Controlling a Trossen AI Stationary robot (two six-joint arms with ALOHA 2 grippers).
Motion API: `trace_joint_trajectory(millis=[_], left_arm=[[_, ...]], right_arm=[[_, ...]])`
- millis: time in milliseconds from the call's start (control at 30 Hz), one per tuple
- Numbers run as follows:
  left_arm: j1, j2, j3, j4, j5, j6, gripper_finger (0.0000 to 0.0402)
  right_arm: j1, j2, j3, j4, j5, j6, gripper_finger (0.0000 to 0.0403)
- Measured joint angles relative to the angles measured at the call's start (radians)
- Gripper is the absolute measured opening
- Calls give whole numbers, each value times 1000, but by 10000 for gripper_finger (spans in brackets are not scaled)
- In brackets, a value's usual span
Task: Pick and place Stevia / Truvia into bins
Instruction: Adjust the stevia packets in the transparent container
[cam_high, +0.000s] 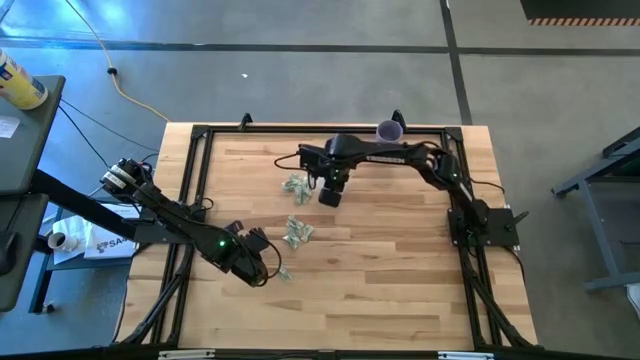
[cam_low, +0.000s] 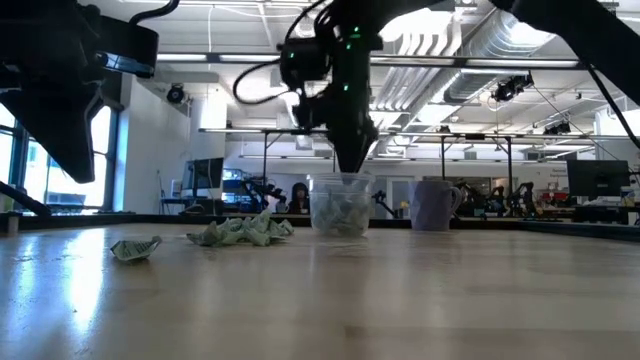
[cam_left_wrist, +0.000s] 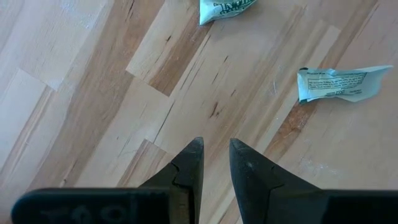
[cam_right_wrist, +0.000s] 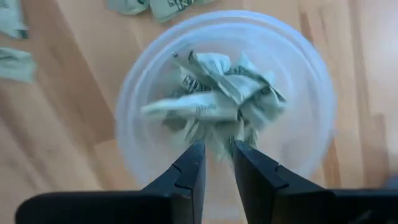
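The clear cup (cam_right_wrist: 224, 93) stands on its base on the table and holds several crumpled green-and-white packets (cam_right_wrist: 217, 99). My right gripper (cam_right_wrist: 217, 149) hovers just above the cup's rim (cam_low: 340, 180), fingers pointing down and a narrow gap apart, with nothing seen between them. Loose packets lie flat on the table in two small heaps (cam_high: 295, 185) (cam_high: 298, 232). One single packet (cam_high: 283, 272) lies next to my left gripper (cam_high: 265, 270). My left gripper (cam_left_wrist: 216, 144) is low over bare wood, narrowly open, with a packet (cam_left_wrist: 339, 84) ahead of it.
A purple cup (cam_high: 388, 130) stands at the table's far edge, behind the right arm; in the low view it (cam_low: 435, 205) is beside the clear cup. A black frame rail (cam_high: 190, 200) runs around the table. Bare wood (cam_high: 380, 290) lies toward the near edge.
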Motion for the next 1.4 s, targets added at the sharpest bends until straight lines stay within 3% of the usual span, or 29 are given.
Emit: trace_joint_trajectory(millis=[267,767,1167,1400], left_arm=[[0,0,0,-1,0,-3,111],[0,0,0,0,1,-1,111],[0,0,0,0,28,-6,111],[0,0,0,-1,28,-2,111]], right_arm=[[-10,91,-2,-20,9,-33,74],[10,44,125,-1,34,-64,74],[-9,45,18,28,-19,-45,74],[-4,50,-35,174,-32,-48,74]])
